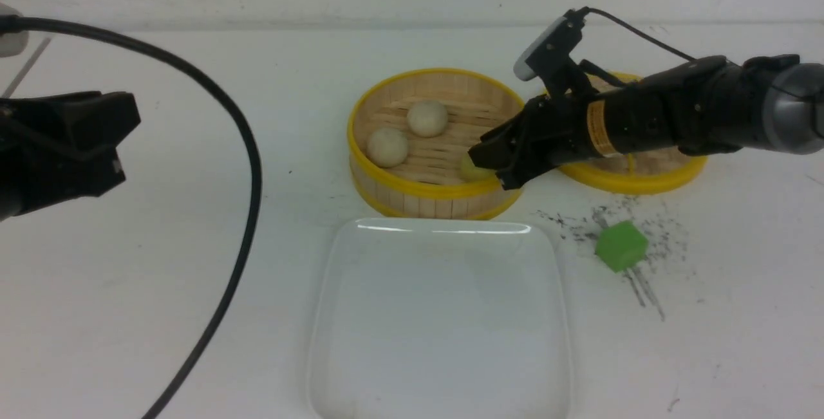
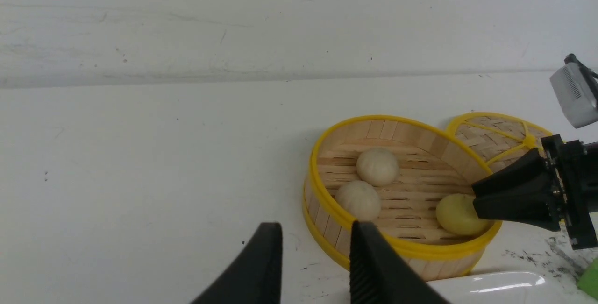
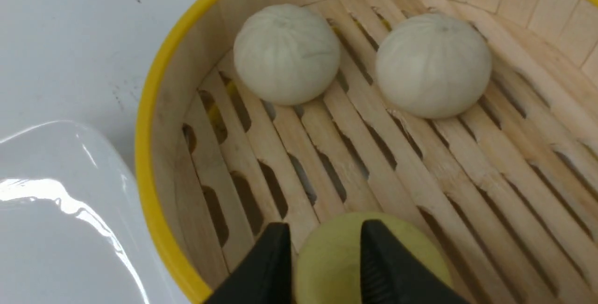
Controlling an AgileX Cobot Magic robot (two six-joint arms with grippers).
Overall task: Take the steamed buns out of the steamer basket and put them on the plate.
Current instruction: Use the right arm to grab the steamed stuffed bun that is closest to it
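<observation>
Right tool [image 3: 324, 231], narrowly spread with no visible pinch, hangs over the yellow bun [image 3: 416, 252] at 4 o'clock in the basket [image 1: 418, 192]; plate [image 1: 335, 290] lies at 6 o'clock of it; left tool [image 2: 317, 227], spread and empty, is far off at 9 o'clock

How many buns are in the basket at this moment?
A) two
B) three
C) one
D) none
B: the back white bun, the left white bun and the yellow bun all lie on the floor of the basket, and the plate holds none.
</observation>
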